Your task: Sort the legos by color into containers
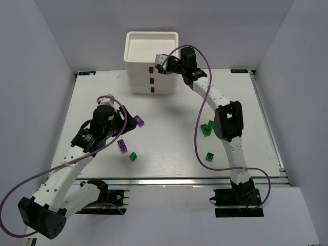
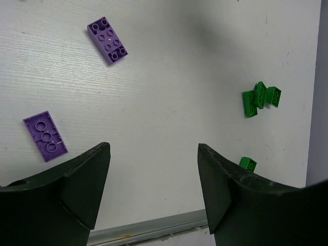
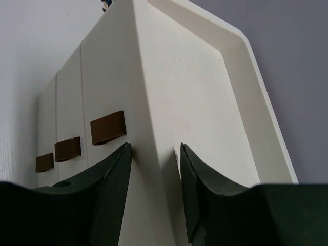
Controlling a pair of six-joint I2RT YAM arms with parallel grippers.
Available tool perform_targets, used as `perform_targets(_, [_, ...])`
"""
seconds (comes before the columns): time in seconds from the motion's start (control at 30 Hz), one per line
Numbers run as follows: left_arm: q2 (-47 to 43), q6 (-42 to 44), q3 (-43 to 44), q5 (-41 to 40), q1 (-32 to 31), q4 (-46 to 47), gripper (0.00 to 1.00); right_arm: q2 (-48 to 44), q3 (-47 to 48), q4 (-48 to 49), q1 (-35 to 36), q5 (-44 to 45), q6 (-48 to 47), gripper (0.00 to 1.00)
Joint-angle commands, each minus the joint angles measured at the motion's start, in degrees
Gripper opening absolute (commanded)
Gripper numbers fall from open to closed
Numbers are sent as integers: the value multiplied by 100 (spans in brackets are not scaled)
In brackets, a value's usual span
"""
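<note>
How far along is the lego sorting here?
Done: nothing visible; drawer unit looks shut. In hand: right gripper straddles its top front edge beside a handle; left gripper hovers open, empty. Left: purple bricks and green bricks on the table.

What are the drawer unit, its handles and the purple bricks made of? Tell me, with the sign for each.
The drawer unit: likely moulded plastic, matt white; smooth walls, rounded rim. The handles: unclear, brown, matt, perhaps plastic or leatherette. The purple bricks: hard plastic, slight sheen; crisp moulded studs.
</note>
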Motion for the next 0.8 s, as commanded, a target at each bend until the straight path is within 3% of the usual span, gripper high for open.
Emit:
perform_targets(0.0, [-30,9,-19,-67,16,24,79,-197,103,-1097,-169,-151,-526,18])
perform_targets(0.3, [-21,8,-46,-58,16,112,79,-557,34,-1983,-537,-615,-1238,14])
perform_targets(0.6, [145,35,-151,126,16,410,79,-900,33,-3662,-1117,-1714,-3057,13])
perform_targets(0.77, [330,79,-134,232,16,577,79,-970,121,-4418,-1329,-2180,-3621,12])
